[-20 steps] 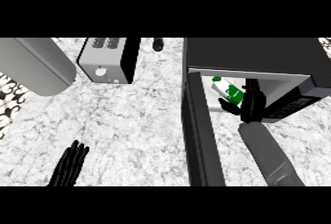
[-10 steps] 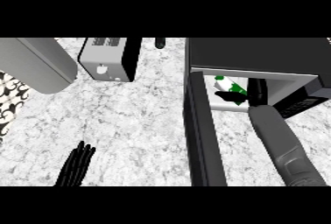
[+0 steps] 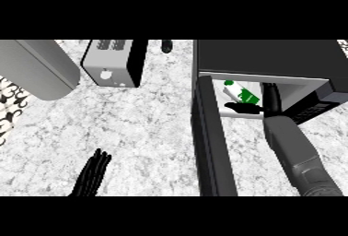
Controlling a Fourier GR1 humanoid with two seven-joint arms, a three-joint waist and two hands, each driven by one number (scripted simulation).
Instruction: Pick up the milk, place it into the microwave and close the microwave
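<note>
- The milk [image 3: 241, 94] is a white and green carton. It sits tilted inside the open microwave [image 3: 272, 56], at the upper right of the frame.
- The right hand [image 3: 253, 108] is inside the microwave too, just below the milk. Its dark fingers reach to the left under the carton's lower end. I cannot tell if they are touching it or holding it.
- The right forearm [image 3: 296, 156] comes up from the lower right corner and goes into the microwave.
- The microwave door [image 3: 212, 143] is open. It shows as a long dark strip running down the middle of the frame, left of the milk.
- The left hand [image 3: 92, 175] rests at the lower left, fingers straight and pointing up, holding nothing.
- A toaster [image 3: 115, 62] stands at the upper middle of the marble counter [image 3: 142, 133], well away from the milk.
</note>
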